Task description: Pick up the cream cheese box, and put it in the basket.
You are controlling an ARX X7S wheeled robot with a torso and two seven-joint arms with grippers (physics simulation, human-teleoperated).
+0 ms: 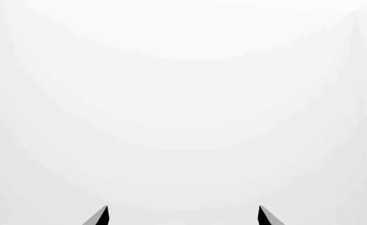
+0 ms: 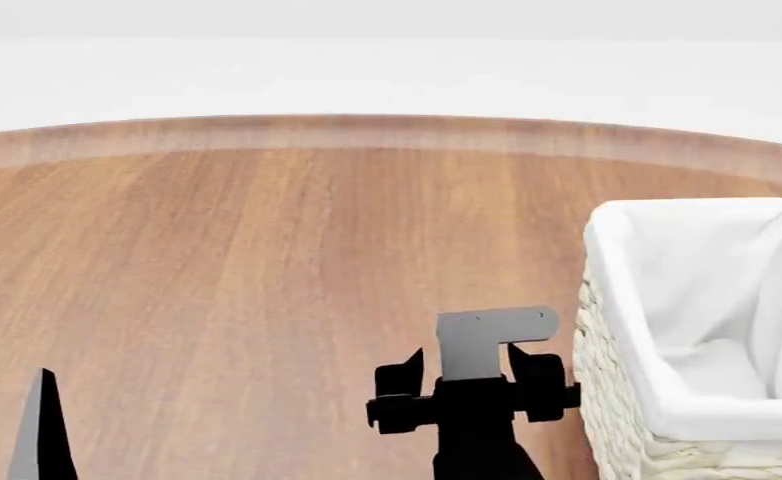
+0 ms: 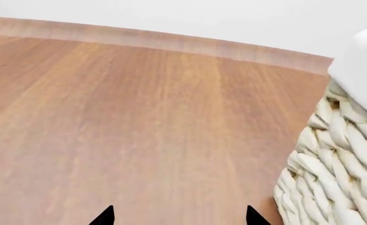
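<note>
The cream cheese box shows in none of the 3 views, so the step in hand is probably finding it: sweep the head across the wooden surface (image 2: 231, 300) first. 1 basket (image 2: 631, 330) stands at near right, holding nothing visible. The right claw (image 3: 178, 216) beside it is spread wide and empty; the left claw (image 1: 183, 215) likewise gapes, facing blank white.

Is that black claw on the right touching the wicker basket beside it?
Apart. The right wrist view shows the right gripper open over bare wooden table, with a strip of wood between its fingertips and the basket.
</note>
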